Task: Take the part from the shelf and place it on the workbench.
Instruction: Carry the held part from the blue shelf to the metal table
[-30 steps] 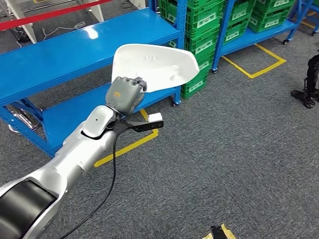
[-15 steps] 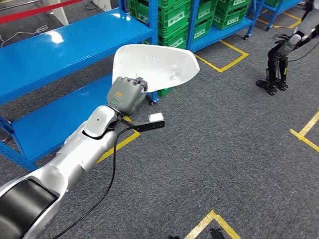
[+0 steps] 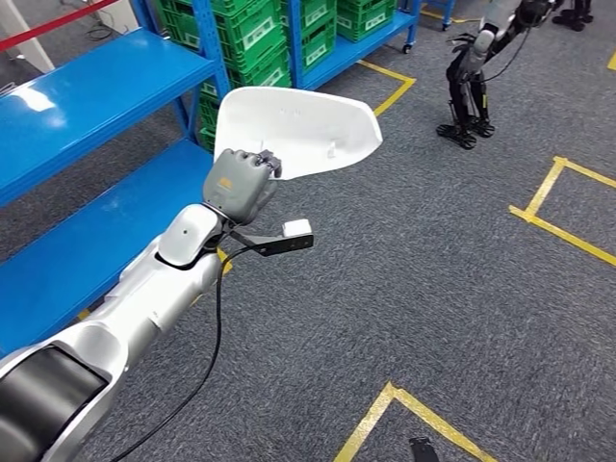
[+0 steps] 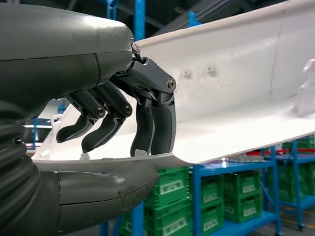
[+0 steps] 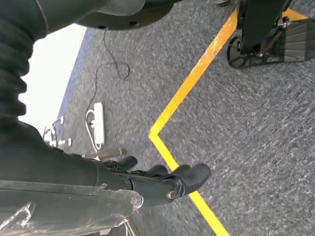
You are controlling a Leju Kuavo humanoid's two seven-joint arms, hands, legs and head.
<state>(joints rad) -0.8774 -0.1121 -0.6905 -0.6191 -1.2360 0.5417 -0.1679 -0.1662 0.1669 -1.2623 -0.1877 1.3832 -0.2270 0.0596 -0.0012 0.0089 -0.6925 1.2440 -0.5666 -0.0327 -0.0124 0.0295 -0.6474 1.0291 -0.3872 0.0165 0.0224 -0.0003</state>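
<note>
floor: grey carpet, yellow tape lines
shelving: blue racks, green crates stacked
extras: white power strip on floor

My head camera looks forward and down from high on my body, along my left arm to my left hand and the white part, with grey carpet beyond. My left wrist camera sits close behind that hand, facing the part's hollow inner face; both views share the green crates on blue shelving. My right wrist camera points down past my right hand at carpet.
</note>
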